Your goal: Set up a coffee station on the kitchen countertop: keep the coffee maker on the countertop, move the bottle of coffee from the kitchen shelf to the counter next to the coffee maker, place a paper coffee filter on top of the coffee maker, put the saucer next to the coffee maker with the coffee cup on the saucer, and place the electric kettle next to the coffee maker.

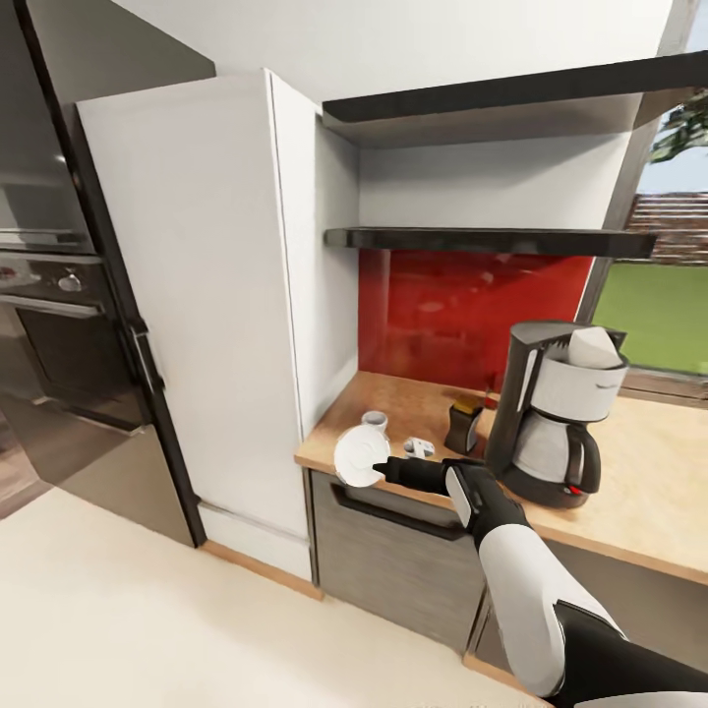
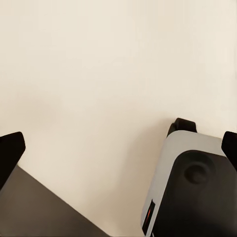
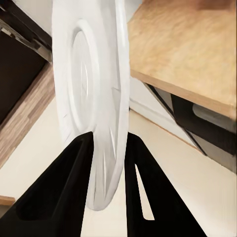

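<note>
Left end effector [image 2: 118,148]: fingers spread apart, holding nothing, hanging over pale floor beside the robot's own grey base; it seems parked out of the way.

Round white ceramic saucer [image 1: 360,456]: held on edge just past the front left corner of the wooden table [image 1: 649,492]; a rim grip suits a thin disc.

Small white coffee cup [image 1: 375,422]: standing on the table just behind the saucer.

Right end effector [image 3: 106,148]: clenched on the saucer's rim, one finger on each face.

Black and silver coffee maker [image 1: 556,413]: upright on the table to the right, with something white on top, likely the filter; the saucer probably belongs beside it.
</note>
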{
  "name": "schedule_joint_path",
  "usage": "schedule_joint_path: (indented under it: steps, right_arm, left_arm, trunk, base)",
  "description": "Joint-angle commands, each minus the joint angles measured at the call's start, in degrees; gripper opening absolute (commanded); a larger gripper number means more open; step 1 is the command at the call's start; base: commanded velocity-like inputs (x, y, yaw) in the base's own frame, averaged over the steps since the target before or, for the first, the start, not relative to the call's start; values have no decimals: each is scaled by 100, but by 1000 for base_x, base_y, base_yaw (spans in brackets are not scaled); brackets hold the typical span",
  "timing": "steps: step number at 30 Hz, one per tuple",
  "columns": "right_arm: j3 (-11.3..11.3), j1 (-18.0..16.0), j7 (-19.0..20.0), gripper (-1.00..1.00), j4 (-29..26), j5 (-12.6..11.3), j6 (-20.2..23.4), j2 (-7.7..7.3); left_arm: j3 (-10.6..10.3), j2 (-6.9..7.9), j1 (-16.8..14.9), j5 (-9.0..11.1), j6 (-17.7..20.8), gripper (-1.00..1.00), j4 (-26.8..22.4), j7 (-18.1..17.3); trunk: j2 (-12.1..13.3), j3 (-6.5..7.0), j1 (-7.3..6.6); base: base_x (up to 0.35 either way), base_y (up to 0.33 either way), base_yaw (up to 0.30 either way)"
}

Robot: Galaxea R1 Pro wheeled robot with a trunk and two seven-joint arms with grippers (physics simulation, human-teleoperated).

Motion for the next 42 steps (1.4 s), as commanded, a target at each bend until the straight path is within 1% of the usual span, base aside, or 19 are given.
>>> schedule_joint_path:
  steps: [1, 18, 31, 34, 35, 37, 40, 42]
  right_arm:
    - [-50, -8, 46, -100, -7, 50, 31, 10]
    - [-55, -8, 46, -100, -7, 50, 36, 10]
    - [-58, -8, 40, -100, -1, 60, 32, 10]
    - [-98, -8, 29, -100, -1, 68, 36, 10]
    - [-163, -8, 26, -100, 0, 71, 37, 10]
    - [-397, -8, 17, -100, 1, 74, 38, 10]
    - [-896, -8, -47, -100, 1, 76, 39, 10]
    - [-1252, -8, -207, -100, 0, 76, 39, 10]
  left_arm:
    - [-2, 1, 0, 61, 32, 100, -14, 28]
    - [-8, -7, 0, 61, 32, 100, -14, 28]
    - [-6, -8, 0, 61, 32, 100, -14, 28]
    - [-7, -8, 0, 61, 32, 100, -14, 28]
    - [-8, -8, 0, 61, 32, 100, -14, 28]
    - [-8, -8, 0, 61, 32, 100, -14, 28]
    - [-2, -8, 0, 61, 32, 100, -14, 28]
    - [-1, -8, 0, 61, 32, 100, -14, 28]
  trunk:
    - [-11, -14, 3]
    - [-11, -68, 3]
    - [-11, -115, 3]
    - [-11, -126, 3]
    - [-11, -130, 3]
    - [-11, -137, 3]
    - [-11, -151, 3]
    - [-11, -161, 3]
  base:
    - [4, 2, -265]
    - [0, 7, -262]
    - [0, 270, -259]
    - [0, 222, -257]
    - [0, 101, -257]
    - [0, 53, -253]
    - [0, 18, -238]
    - [0, 6, -230]
